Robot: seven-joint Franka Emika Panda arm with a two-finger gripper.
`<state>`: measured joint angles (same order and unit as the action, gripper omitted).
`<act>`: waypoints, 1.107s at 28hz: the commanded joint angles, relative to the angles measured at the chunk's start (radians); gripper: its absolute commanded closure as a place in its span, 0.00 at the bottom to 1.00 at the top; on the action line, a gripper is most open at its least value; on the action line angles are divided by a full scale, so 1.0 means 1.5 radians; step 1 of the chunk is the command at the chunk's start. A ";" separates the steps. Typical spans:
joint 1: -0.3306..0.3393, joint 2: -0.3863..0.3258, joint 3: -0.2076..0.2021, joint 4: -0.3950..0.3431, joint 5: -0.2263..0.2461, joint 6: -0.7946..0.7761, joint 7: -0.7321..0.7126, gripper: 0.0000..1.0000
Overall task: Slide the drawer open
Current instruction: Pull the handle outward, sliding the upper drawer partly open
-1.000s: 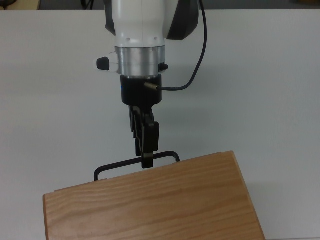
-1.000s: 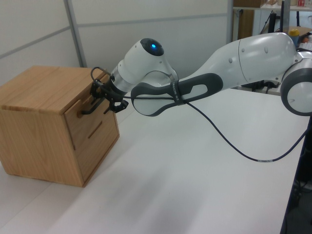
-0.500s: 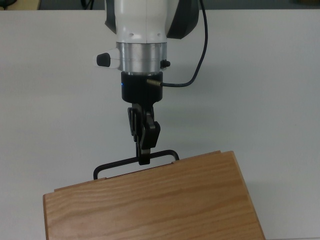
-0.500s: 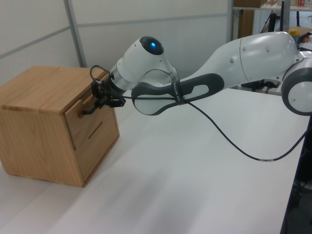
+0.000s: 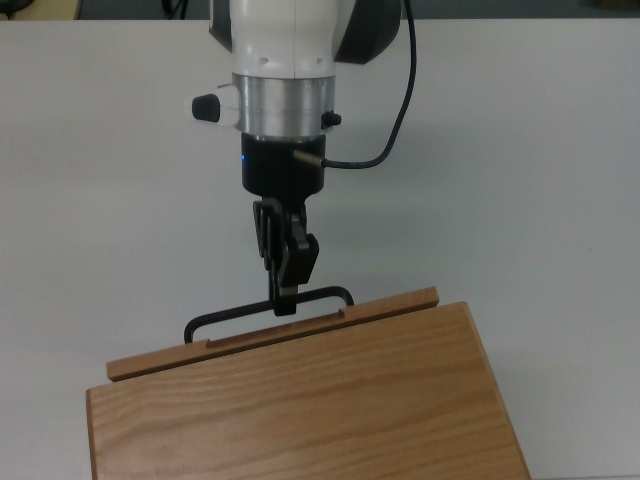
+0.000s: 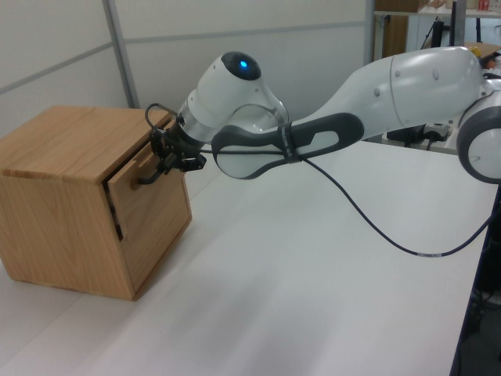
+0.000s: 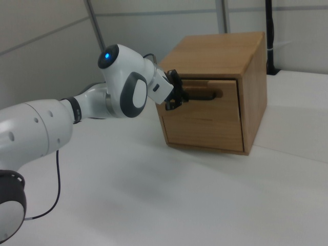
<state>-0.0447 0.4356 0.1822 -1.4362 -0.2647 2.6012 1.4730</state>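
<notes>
The drawer (image 5: 300,325) shows in the top view as a thin light-wood strip sticking out past the cabinet top (image 5: 300,410). Its black U-shaped handle (image 5: 220,321) juts toward the arm. My gripper (image 5: 285,303) comes down from the top view's upper side and is shut on the handle's bar, right of its middle. In the left view the drawer front (image 6: 153,207) stands slightly out from the cabinet (image 6: 55,204), a dark gap along its left edge, with the gripper (image 6: 166,157) at its top. In the right view the gripper (image 7: 177,97) meets the handle (image 7: 202,95) on the cabinet's upper front.
The cabinet stands on a white table (image 6: 313,274). A black cable (image 6: 368,227) hangs from the arm over the table. Grey wall panels (image 6: 274,47) rise behind the table in the left view.
The gripper has drawn back from the cabinet with the handle in it, and the drawer has slid out: its front edge now shows beyond the cabinet top.
</notes>
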 commanded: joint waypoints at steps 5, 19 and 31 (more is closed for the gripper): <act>0.001 -0.070 -0.003 -0.020 -0.008 -0.178 -0.030 1.00; -0.007 -0.124 -0.006 -0.019 0.058 -0.358 -0.110 1.00; -0.013 -0.124 -0.006 -0.013 0.060 -0.369 -0.122 0.68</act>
<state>-0.0579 0.2728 0.1792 -1.4382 -0.2008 2.0193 1.3209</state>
